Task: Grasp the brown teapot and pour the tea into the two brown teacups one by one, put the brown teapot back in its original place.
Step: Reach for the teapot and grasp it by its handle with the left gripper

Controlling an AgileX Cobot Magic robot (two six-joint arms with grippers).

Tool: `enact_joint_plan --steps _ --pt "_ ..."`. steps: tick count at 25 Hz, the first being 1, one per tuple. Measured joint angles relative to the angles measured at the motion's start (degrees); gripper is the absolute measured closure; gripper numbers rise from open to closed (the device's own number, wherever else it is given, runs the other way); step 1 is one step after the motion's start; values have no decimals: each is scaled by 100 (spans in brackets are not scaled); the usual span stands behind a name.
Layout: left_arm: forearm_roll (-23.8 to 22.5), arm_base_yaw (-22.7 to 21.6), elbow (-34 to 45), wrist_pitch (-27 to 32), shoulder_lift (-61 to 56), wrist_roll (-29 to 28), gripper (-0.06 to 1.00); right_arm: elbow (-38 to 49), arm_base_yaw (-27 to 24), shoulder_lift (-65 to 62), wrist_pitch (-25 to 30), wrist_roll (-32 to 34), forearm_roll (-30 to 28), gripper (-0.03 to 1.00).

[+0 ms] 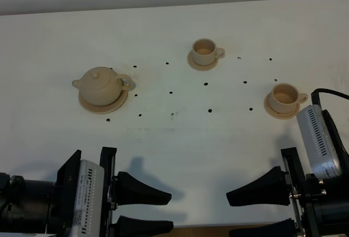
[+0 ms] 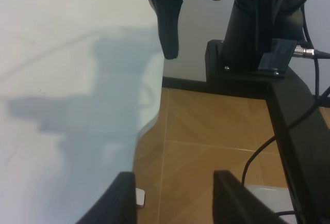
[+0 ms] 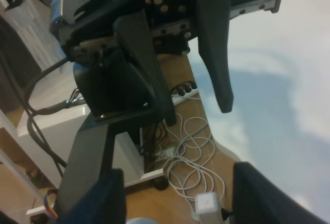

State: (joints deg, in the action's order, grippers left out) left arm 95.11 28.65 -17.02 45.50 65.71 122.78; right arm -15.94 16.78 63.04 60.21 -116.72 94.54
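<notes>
Brown teapot (image 1: pixel 101 86) needs the left pincer (image 1: pixel 146 209), open and empty, lined up squarely on its loop handle (image 1: pixel 126 82) first.

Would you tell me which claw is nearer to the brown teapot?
Left. The left claw hangs at the near table edge, somewhat right of the brown teapot; the right claw is farther right along that edge.

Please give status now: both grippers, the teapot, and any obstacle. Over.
Left gripper open, empty. Right gripper open, empty. Brown teapot upright on its saucer, untouched. No object blocks the way.
</notes>
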Motion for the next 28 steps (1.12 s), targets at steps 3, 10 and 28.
enact_joint_plan --steps 3,10,28 --pt "0 0 0 0 0 0 55 0 0 0 0 0 0 49" --pt "0 0 0 -20 0 0 55 0 0 0 0 0 -2 49" --pt "582 0 -94 -1154 -611 -713 57 0 0 0 -385 85 507 49"
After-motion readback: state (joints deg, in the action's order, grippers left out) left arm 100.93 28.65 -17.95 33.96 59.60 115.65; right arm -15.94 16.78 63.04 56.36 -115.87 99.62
